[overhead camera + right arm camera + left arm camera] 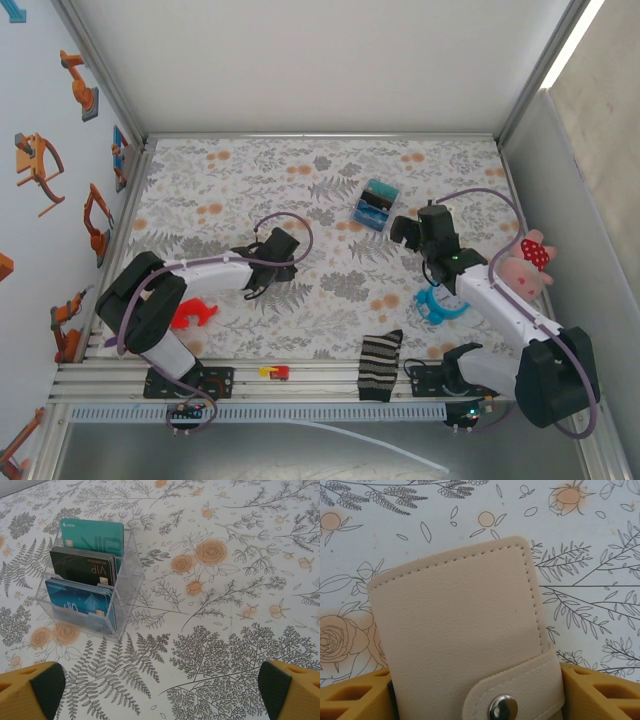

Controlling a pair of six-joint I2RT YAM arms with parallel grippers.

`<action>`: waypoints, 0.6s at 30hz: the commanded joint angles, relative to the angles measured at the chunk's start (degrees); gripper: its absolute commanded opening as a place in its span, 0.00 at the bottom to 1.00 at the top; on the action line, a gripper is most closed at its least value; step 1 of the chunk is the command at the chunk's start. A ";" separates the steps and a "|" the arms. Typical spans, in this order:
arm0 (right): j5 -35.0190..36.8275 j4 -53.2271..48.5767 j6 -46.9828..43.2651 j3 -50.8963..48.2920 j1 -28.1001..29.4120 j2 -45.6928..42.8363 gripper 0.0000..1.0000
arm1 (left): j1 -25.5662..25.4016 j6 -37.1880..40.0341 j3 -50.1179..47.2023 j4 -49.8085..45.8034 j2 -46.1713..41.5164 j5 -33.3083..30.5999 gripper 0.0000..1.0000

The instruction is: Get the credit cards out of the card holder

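The closed card holder is lying in the lower middle of the frame between the fingers of the partly open left gripper, pinched or not I cannot tell, while the right gripper is hanging wide open, empty.

- card holder: plain tan-beige, with stitching in the same tone along its edges; a silver snap on its strap;
- tablecloth: white, printed with grey ferns and leaves and pale orange flowers;
- cards: one teal, one black, one blue; their rack is clear;
- sock: black and pale grey stripes;
- plush toy: pink; its bow is red with white dots
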 commanded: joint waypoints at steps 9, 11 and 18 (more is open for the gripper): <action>-9.24 -2.12 7.50 2.92 1.28 2.43 1.00 | -0.61 7.49 -5.45 11.70 -5.04 4.40 0.63; -11.35 -1.98 8.37 3.20 1.72 3.32 1.00 | -0.60 8.62 -5.93 13.52 -5.27 5.21 0.63; -16.77 -2.55 9.96 5.02 4.76 6.66 0.99 | -0.73 11.70 -6.83 17.92 -6.10 7.80 0.63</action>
